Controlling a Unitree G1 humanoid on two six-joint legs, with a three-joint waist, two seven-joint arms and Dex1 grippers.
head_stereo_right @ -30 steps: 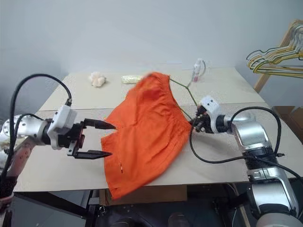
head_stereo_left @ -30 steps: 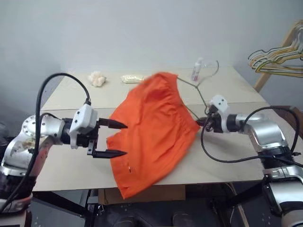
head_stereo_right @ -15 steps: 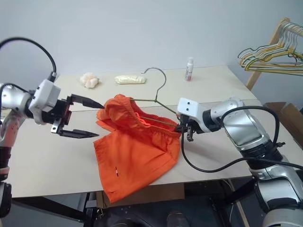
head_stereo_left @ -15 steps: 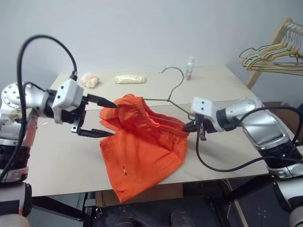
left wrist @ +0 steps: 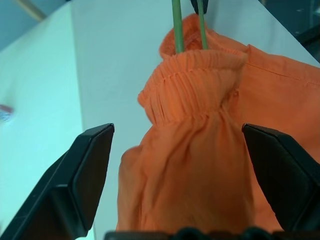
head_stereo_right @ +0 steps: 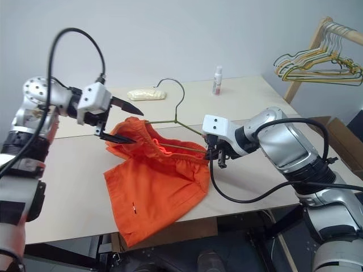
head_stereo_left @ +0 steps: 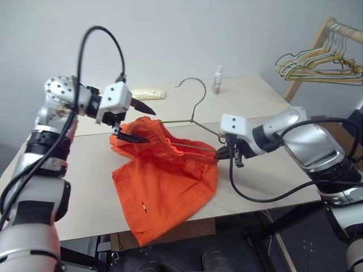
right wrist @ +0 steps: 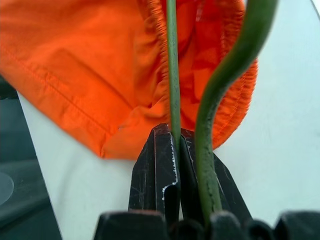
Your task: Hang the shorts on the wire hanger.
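From the head view, I see the shorts (head_stereo_left: 164,187) draped off the counter (head_stereo_left: 266,170) edge. The left end effector (head_stereo_left: 142,122) gapes at their ten o'clock. My right wrist view shows the right end effector (right wrist: 172,150) clenched on the wire hanger (right wrist: 172,75).

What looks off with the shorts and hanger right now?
The shorts sit bunched and lopsided: the waistband is gathered around the wire hanger at one end, while the rest trails flat over the table edge. The right gripper pinches the hanger's wire; the left gripper is open around the bunched waistband.
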